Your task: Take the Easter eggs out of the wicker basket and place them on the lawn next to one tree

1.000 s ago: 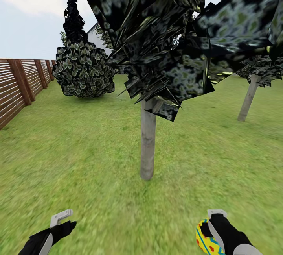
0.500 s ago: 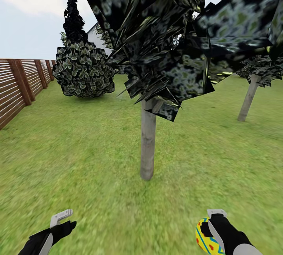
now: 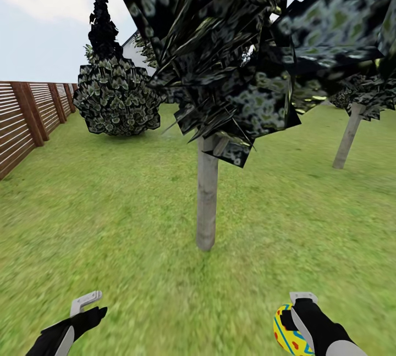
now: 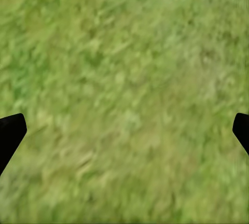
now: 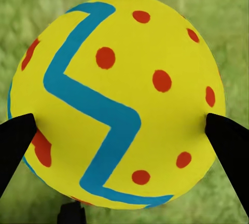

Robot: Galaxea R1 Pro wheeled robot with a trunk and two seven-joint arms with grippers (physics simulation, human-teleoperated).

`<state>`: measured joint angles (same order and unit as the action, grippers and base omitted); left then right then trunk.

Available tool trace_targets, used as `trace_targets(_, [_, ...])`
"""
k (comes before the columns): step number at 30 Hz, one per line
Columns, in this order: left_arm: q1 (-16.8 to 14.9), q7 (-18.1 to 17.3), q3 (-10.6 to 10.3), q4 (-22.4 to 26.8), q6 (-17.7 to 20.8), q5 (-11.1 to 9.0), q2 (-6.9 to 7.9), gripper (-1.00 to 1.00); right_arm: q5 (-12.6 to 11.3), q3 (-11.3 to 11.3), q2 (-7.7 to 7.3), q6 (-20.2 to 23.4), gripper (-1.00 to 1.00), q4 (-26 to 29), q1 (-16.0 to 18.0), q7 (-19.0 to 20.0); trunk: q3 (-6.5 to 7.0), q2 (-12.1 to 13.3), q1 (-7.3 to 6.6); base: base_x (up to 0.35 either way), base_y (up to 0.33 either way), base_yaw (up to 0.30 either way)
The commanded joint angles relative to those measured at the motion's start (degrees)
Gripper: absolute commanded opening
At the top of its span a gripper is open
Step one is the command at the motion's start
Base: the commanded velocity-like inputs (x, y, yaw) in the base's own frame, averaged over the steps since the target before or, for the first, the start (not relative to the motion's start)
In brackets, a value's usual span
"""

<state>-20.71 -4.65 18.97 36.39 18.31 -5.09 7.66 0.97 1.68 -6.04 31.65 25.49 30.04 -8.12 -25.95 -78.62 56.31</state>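
Observation:
A yellow Easter egg [image 5: 116,99] with a blue zigzag and red dots is held in my right gripper [image 5: 122,136], which is shut on it. In the head view the egg [image 3: 287,337] and right gripper [image 3: 292,317] sit low at the right, above the lawn [image 3: 126,207]. The tree [image 3: 207,196], with a slim grey trunk and a dark blocky crown, stands straight ahead, a short way beyond both grippers. My left gripper [image 3: 88,309] hangs low at the left, open and empty over grass [image 4: 124,79]. The wicker basket is out of view.
A brown slat fence [image 3: 25,120] runs along the left. A round bush [image 3: 115,98] and a near-black conifer [image 3: 103,21] stand at the back left, with a white house [image 3: 135,48] behind. A second tree's trunk [image 3: 347,139] is at the right.
The tree's crown sits slightly differently in the picture. Both grippers and the egg are where they were.

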Motion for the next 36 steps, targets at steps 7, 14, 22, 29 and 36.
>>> trace_targets(7, [-0.01,-0.19,0.19,0.08,0.41,-0.53,-0.10,1.00,0.09,0.16,0.00,0.32,-1.00,0.17,0.02,-0.09,-1.33,-2.86,1.54,0.000,0.000,0.000])
trace_targets(14, [-0.03,-0.19,0.19,0.08,0.41,-0.53,-0.16,1.00,0.11,0.08,0.07,0.26,-1.00,0.17,0.02,-0.09,-2.58,-5.67,3.08,0.000,0.000,0.000])
trace_targets(22, [0.00,-0.19,0.19,0.08,0.41,-0.53,-0.19,1.00,0.10,0.08,0.07,0.26,-1.00,0.17,0.02,-0.14,-4.02,-8.88,4.84,0.000,0.000,0.000])
trace_targets(29, [0.02,-0.19,0.19,0.08,0.41,-0.53,-0.19,1.00,0.12,-0.01,0.07,0.26,-1.00,0.16,0.02,-0.14,-5.28,-11.68,6.38,0.000,0.000,0.000])
trace_targets(36, [0.02,-0.19,0.19,0.08,0.42,-0.53,-0.52,1.00,0.09,-0.01,0.08,0.18,-1.00,0.17,0.02,-0.14,-6.53,-14.49,7.91,0.000,0.000,0.000])
